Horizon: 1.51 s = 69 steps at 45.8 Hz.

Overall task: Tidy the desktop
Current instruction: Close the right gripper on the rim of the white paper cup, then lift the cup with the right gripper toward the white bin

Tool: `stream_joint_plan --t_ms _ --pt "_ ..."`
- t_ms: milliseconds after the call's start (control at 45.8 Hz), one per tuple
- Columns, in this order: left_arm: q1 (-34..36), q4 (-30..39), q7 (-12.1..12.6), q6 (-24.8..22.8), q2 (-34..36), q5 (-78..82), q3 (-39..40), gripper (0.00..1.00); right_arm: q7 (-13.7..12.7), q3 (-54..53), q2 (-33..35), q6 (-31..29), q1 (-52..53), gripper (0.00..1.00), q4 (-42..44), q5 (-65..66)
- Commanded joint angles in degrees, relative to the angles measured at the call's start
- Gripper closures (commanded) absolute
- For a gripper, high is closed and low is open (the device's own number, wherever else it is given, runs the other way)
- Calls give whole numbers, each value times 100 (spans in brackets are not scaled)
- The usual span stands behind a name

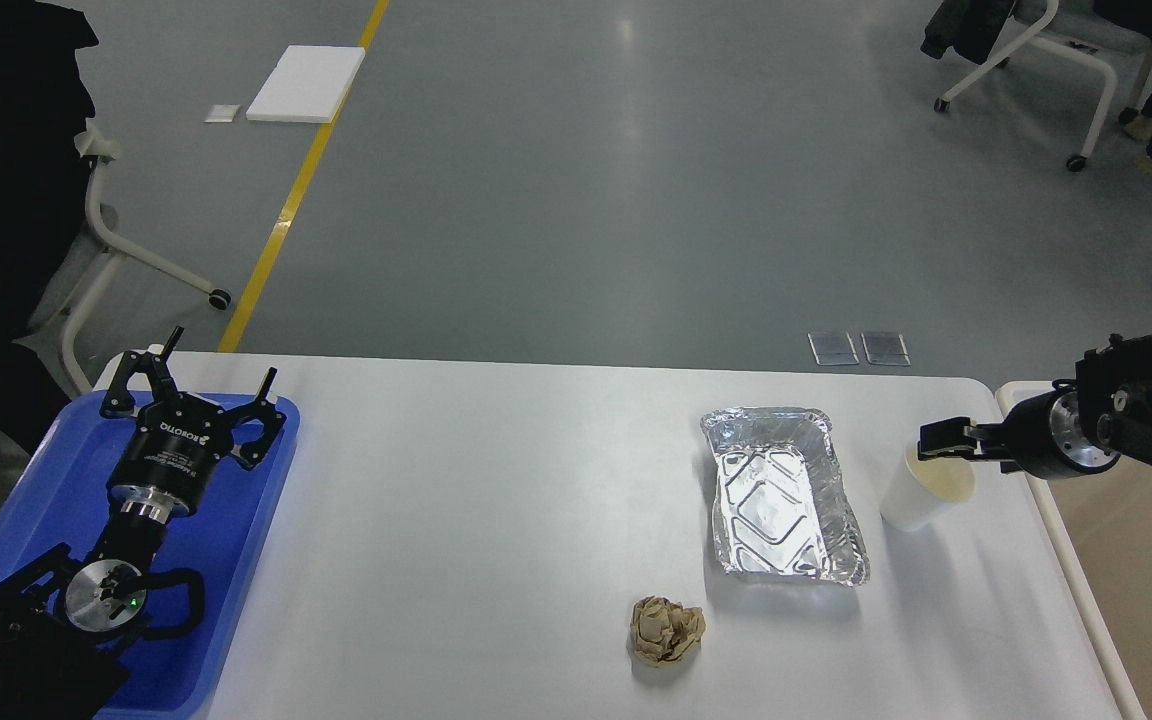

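Note:
The white desktop (496, 500) carries a crumpled brown paper ball (667, 631) near the front, an empty foil tray (783, 493) at the right, and a white paper cup (921, 490) beside the tray. My right gripper (941, 441) comes in from the right and sits at the far rim of the cup. Its fingers show as one dark shape, so I cannot tell whether they grip the rim. My left gripper (224, 353) is open and empty over the far end of the blue tray (251, 520) at the left.
A beige-white rimmed bin (1071, 565) stands against the table's right edge. Chairs stand on the grey floor at the left (106, 235) and far right (1066, 50). A yellow floor line (286, 210) runs behind the table.

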State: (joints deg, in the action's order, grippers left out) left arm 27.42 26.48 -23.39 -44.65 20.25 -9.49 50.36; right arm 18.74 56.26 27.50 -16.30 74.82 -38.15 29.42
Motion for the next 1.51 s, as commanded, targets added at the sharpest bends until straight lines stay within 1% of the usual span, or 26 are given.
stream_joint_plan --t_ms 0,197,306,328,393,437,459,525,612,634,678,699,984,1290,1333,1486 --pt "0 6 1 0 -3 0 0 1 -1 -36 -43 408 -275 0 158 -50" --pt "0 -3 1 0 -3 0 0 1 -1 -36 -78 453 -407 0 194 -50" --pt "0 -3 1 0 -3 0 0 1 -1 -36 -78 453 -433 2 194 -68" --pt "0 -3 1 0 5 0 0 1 -1 -36 -78 453 -442 4 194 -68" --pt "0 -3 1 0 -3 0 0 1 -1 -36 -78 444 -477 13 185 -68" --pt "0 -3 1 0 -3 0 0 1 -1 -36 -78 426 -503 18 176 -68" --pt "0 -3 1 0 -3 0 0 1 -1 -36 -78 418 -512 22 167 -59" --pt "0 -3 1 0 -3 0 0 1 -1 -28 -78 391 -512 43 141 -59" --pt "0 -3 1 0 5 0 0 1 -1 -28 -78 365 -512 77 114 -59" --pt "0 -3 1 0 5 0 0 1 -1 -28 -78 365 -512 84 114 -68" --pt "0 6 1 0 5 0 0 1 -1 -36 -70 365 -512 96 114 -85" --pt "0 -3 1 0 5 0 0 1 -1 -45 -70 365 -512 100 114 -103" --pt "0 6 1 0 5 0 0 1 -1 -54 -43 365 -460 100 97 -314" --pt "0 -3 1 0 -3 0 0 1 -1 -54 18 172 -319 100 -17 -296" --pt "0 6 1 0 5 0 0 1 -1 -54 18 75 -293 100 -17 -287" --pt "0 6 1 0 5 0 0 1 7 -45 185 -549 94 100 -114 -296"
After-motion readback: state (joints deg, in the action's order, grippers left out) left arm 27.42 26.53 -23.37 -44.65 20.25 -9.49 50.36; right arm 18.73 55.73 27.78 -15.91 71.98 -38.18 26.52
